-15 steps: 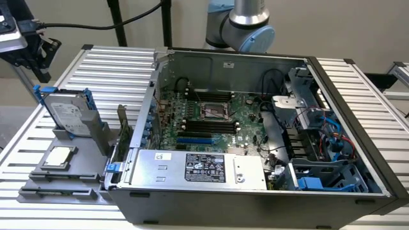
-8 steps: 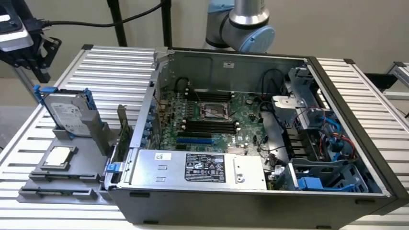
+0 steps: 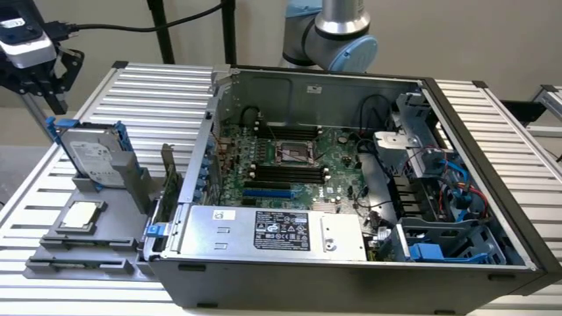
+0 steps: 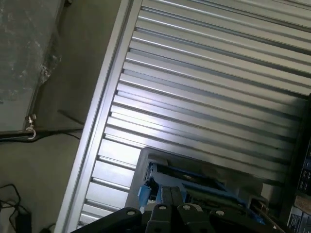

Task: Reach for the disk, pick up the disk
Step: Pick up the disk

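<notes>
The disk [image 3: 92, 155] is a silver-grey hard drive with a white label and blue rails. It stands tilted in a grey holder [image 3: 105, 187] on the exterior view's left, beside the open computer case. My gripper [image 3: 54, 100] hangs above and slightly behind the disk's upper corner, apart from it, fingers together and holding nothing. In the wrist view the shut gripper [image 4: 170, 195] sits over the disk [image 4: 204, 187], whose blue rails show just beyond the black fingers [image 4: 165, 194].
An open computer case [image 3: 457, 131] fills the middle of the slatted aluminium table [image 3: 149, 92]. A small square chip [image 3: 81, 215] lies on a grey tray in front of the holder. A silver box with a black label [image 3: 272, 230] sits in the case's front. The arm's base [image 3: 338, 33] stands behind.
</notes>
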{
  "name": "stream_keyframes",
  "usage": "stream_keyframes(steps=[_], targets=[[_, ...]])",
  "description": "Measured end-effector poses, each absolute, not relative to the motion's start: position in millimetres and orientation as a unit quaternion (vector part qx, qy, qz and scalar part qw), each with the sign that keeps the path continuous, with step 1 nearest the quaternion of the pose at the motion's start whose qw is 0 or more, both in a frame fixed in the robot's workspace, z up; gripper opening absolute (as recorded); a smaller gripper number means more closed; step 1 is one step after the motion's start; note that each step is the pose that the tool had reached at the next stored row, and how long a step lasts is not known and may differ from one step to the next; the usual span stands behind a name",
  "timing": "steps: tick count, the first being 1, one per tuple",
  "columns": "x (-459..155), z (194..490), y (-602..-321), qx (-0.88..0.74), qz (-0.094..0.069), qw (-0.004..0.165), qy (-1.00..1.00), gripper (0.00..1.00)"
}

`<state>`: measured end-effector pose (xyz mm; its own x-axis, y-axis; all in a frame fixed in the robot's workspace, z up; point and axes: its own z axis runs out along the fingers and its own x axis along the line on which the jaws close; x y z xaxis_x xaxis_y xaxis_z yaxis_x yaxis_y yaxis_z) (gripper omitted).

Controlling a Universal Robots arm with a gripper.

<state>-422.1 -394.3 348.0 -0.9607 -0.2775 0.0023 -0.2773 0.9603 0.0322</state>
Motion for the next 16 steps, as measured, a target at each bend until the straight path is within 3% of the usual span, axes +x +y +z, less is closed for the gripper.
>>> stream_keyframes(steps=[16], targets=[[-422.1,348.0,-394.3,0.283,-0.015,0.006,-0.959,0.11]])
